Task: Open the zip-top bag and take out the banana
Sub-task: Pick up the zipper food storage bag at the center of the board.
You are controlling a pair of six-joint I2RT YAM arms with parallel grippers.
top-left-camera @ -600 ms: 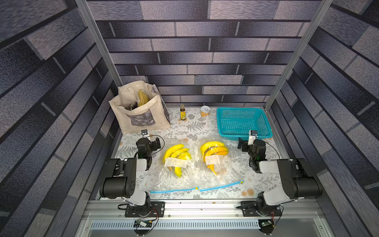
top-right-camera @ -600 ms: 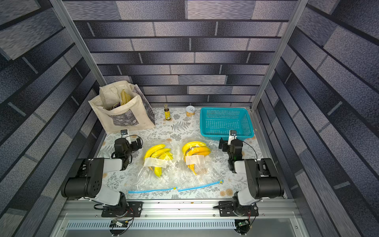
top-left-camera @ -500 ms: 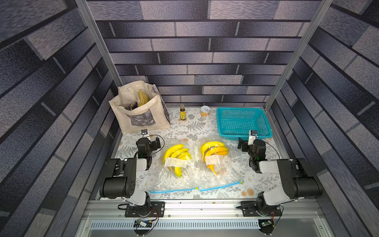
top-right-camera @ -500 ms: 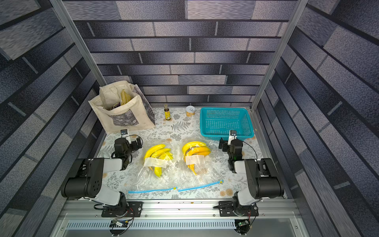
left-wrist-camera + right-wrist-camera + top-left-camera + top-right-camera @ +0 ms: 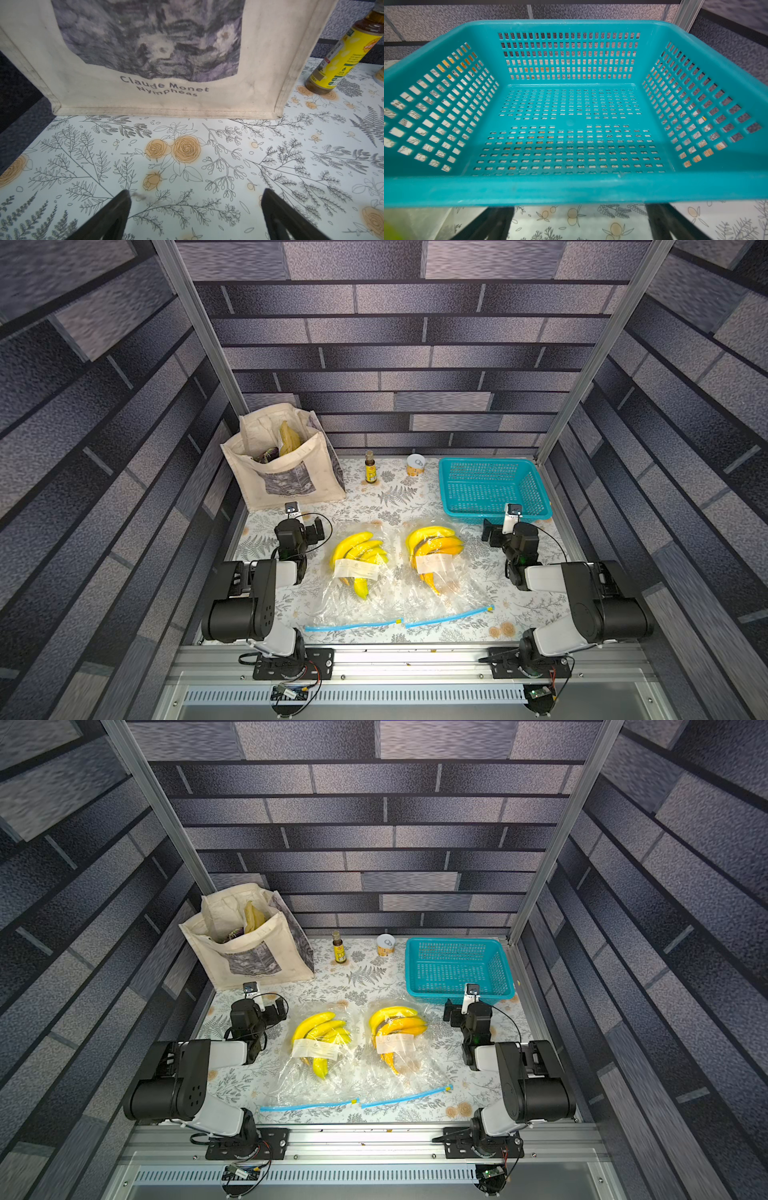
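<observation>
Two clear zip-top bags lie side by side in the middle of the table, both with blue zip strips toward the front edge. The left zip-top bag (image 5: 357,597) holds a yellow banana bunch (image 5: 359,551), and the right bag (image 5: 446,593) holds another bunch (image 5: 434,541). The strips (image 5: 353,625) (image 5: 449,617) look shut. My left gripper (image 5: 300,529) (image 5: 196,191) rests open, left of the bags, facing the tote. My right gripper (image 5: 505,529) (image 5: 578,207) rests open, right of the bags, at the basket's near rim. Neither touches a bag.
A cream tote bag (image 5: 291,485) (image 5: 166,99) with items inside stands at the back left. A small yellow-labelled bottle (image 5: 370,467) (image 5: 340,60) and a can (image 5: 415,464) stand at the back middle. A teal basket (image 5: 494,516) (image 5: 571,189) sits at the back right.
</observation>
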